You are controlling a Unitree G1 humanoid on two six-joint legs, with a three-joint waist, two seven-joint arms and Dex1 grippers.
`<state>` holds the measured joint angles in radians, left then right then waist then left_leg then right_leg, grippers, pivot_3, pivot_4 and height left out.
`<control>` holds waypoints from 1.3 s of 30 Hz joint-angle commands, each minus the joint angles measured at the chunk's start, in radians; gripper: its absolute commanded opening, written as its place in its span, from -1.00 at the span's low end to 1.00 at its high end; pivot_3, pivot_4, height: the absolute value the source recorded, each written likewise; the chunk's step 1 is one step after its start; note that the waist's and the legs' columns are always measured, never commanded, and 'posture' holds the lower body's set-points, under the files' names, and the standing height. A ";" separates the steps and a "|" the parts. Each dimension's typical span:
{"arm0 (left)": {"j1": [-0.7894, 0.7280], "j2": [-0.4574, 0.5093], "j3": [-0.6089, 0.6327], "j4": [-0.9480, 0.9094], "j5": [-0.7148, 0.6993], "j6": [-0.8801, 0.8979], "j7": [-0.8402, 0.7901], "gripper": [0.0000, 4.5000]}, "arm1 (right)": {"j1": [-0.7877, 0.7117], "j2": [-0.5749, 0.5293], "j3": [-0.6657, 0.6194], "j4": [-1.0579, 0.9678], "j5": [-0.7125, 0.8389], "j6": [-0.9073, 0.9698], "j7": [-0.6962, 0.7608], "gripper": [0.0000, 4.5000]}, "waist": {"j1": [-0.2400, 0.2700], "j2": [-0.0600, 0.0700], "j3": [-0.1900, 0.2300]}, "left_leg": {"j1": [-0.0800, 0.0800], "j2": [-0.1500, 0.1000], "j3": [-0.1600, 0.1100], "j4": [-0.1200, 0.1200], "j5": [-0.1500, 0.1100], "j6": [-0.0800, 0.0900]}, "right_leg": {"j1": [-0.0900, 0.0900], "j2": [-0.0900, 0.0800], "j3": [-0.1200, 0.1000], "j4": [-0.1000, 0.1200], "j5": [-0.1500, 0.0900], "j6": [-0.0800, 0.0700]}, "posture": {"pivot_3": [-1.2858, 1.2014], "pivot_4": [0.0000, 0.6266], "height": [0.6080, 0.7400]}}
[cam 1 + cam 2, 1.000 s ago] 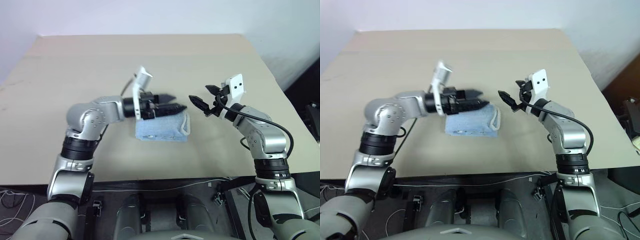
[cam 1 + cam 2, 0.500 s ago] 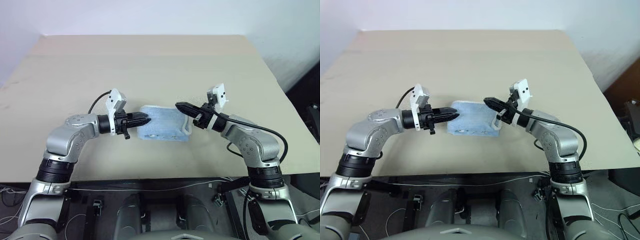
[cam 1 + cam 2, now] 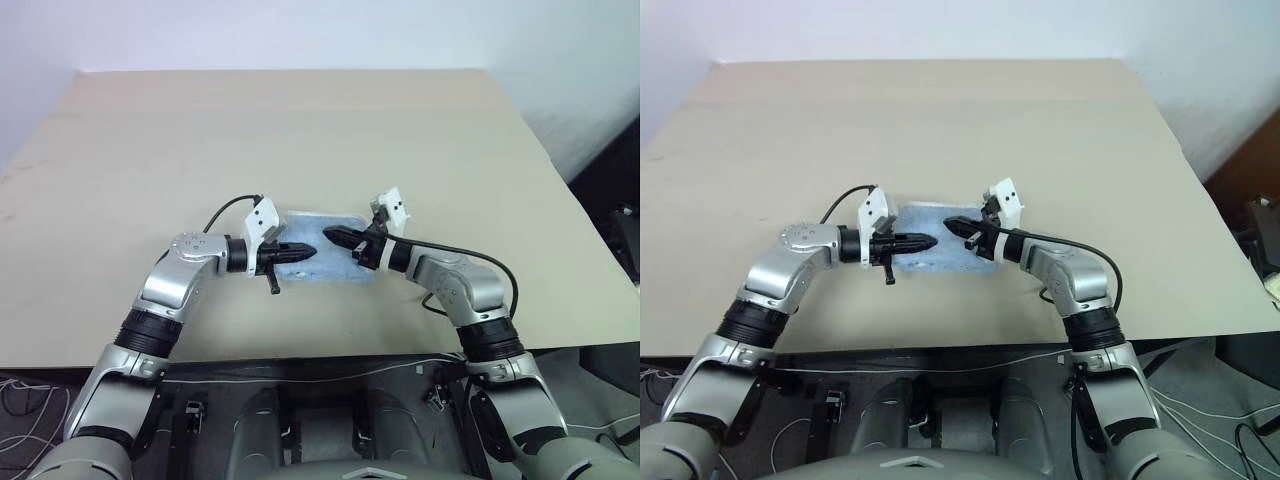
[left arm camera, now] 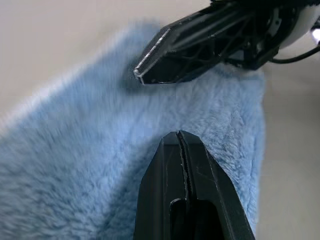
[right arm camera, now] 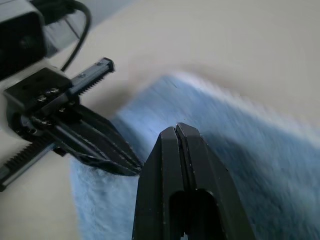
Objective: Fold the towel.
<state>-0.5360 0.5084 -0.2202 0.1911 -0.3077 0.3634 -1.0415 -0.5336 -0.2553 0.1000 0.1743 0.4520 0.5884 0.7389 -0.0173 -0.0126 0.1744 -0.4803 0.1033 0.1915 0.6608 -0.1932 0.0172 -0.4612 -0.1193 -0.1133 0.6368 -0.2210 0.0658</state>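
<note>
Pointing inward from either side, the left gripper [image 3: 308, 252] and right gripper [image 3: 330, 237] are meeting tip to tip, both pinched closed on nothing. Just beneath and beyond them the towel [image 3: 340, 270] is lying folded on the table [image 3: 300, 130], its long axis running left to right, equally near to both.

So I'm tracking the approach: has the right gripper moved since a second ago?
Yes. The right gripper has come in from beside the towel to over its middle, lower, and shut.

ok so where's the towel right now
In the left eye view the towel lies folded on the table near its front edge, under the shut left end effector and right end effector.
</note>
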 commanded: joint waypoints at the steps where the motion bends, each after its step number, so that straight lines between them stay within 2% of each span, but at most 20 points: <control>1: 0.059 0.025 -0.043 0.006 0.078 -0.035 -0.001 -0.99 | 0.050 0.009 0.028 -0.014 -0.015 -0.032 0.038 -1.00 | 0.000 0.000 0.000 | 0.000 0.000 0.000 0.000 0.000 0.000 | 0.000 0.000 0.000 0.000 0.000 0.000 | 0.03 -0.52 0.27; 4: 0.081 -0.003 0.004 -0.002 0.042 -0.019 0.019 -0.99 | 0.066 0.008 0.054 -0.009 -0.039 -0.047 0.058 -1.00 | -0.002 0.002 -0.004 | 0.003 0.000 -0.001 0.001 0.000 0.000 | 0.000 0.000 0.000 0.000 0.000 0.000 | 0.03 -0.52 0.27; 7: 0.073 -0.032 0.055 -0.010 0.007 -0.016 0.035 -0.99 | 0.018 0.033 0.015 0.051 -0.040 -0.074 0.039 -1.00 | -0.002 0.002 -0.004 | 0.004 0.001 -0.001 0.001 -0.001 0.001 | 0.001 0.000 0.000 0.000 0.000 -0.001 | 0.03 -0.52 0.27; 10: 0.069 -0.055 0.109 -0.036 -0.044 0.002 0.038 -0.99 | -0.013 0.027 -0.011 0.043 -0.005 -0.069 0.096 -1.00 | -0.001 0.002 -0.004 | 0.004 0.001 -0.001 0.001 -0.001 0.001 | 0.000 0.000 0.000 0.000 0.000 -0.001 | 0.03 -0.52 0.27; 14: 0.086 -0.030 0.178 -0.129 -0.150 0.107 0.016 -1.00 | -0.046 -0.006 -0.058 -0.023 0.065 0.015 0.140 -0.61 | -0.001 0.002 -0.003 | 0.000 0.001 -0.001 0.001 -0.001 0.001 | 0.000 0.000 0.000 0.000 0.000 -0.001 | 0.03 -0.52 0.27; 18: 0.089 -0.006 0.229 -0.189 -0.180 0.160 0.051 -0.60 | -0.063 -0.073 -0.088 -0.096 0.131 0.127 0.175 0.01 | 0.001 0.003 -0.003 | 0.000 0.001 -0.001 0.001 0.000 0.001 | 0.000 0.000 0.000 0.001 0.000 -0.001 | 0.03 -0.52 0.27; 24: 0.086 0.031 0.323 -0.257 -0.266 0.250 0.082 0.34 | -0.058 -0.236 -0.035 -0.135 0.109 0.201 0.267 0.94 | 0.002 0.002 -0.003 | 0.001 0.001 -0.002 0.002 -0.001 0.001 | -0.001 0.000 0.000 0.000 0.000 -0.001 | 0.03 -0.52 0.27; 25: 0.096 0.045 0.328 -0.271 -0.267 0.251 0.082 0.49 | -0.065 -0.256 -0.039 -0.123 0.117 0.224 0.275 1.00 | 0.002 0.002 -0.003 | 0.001 0.001 -0.002 0.002 -0.001 0.001 | 0.000 0.000 0.000 0.000 0.000 -0.001 | 0.03 -0.52 0.27; 28: 0.135 0.078 0.330 -0.312 -0.234 0.211 0.097 0.94 | -0.087 -0.308 -0.040 -0.065 0.119 0.269 0.307 1.00 | 0.000 0.003 -0.003 | 0.001 0.001 -0.002 0.001 -0.001 0.001 | 0.000 0.000 0.000 0.000 0.000 -0.001 | 0.03 -0.52 0.27; 29: 0.155 0.089 0.316 -0.317 -0.179 0.146 0.114 0.97 | -0.106 -0.318 -0.043 -0.023 0.114 0.293 0.305 1.00 | -0.001 0.003 -0.003 | 0.001 0.001 -0.002 0.001 -0.001 0.001 | -0.001 0.000 0.000 0.000 0.000 -0.001 | 0.03 -0.52 0.27; 31: 0.198 0.098 0.292 -0.322 -0.099 0.025 0.122 0.97 | -0.140 -0.332 -0.051 0.042 0.121 0.339 0.315 1.00 | -0.001 0.003 -0.003 | 0.001 0.001 -0.001 0.001 -0.001 0.001 | -0.001 0.000 0.000 0.000 0.000 -0.001 | 0.03 -0.52 0.27; 35: 0.249 0.073 0.316 -0.355 -0.130 -0.016 0.113 0.97 | -0.204 -0.342 -0.082 0.154 0.144 0.433 0.326 1.00 | 0.004 0.003 -0.003 | 0.000 0.001 -0.001 0.001 -0.001 0.001 | -0.004 0.000 0.000 0.000 0.000 -0.001 | 0.03 -0.52 0.27; 39: 0.277 0.092 0.292 -0.330 -0.065 -0.088 0.117 0.97 | -0.221 -0.351 -0.072 0.212 0.126 0.444 0.350 1.00 | 0.005 0.003 -0.003 | 0.000 0.001 -0.001 0.001 -0.001 0.001 | -0.004 0.000 0.000 -0.002 0.000 -0.001 | 0.03 -0.52 0.27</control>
<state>-0.2646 0.5910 0.0717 -0.1238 -0.3995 0.3244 -0.9273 -0.7382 -0.5888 0.0476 0.3829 0.5715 1.0309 1.0675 -0.0118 -0.0098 0.1715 -0.4807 0.1039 0.1911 0.6613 -0.1944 0.0184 -0.4651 -0.1197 -0.1136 0.6348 -0.2211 0.0646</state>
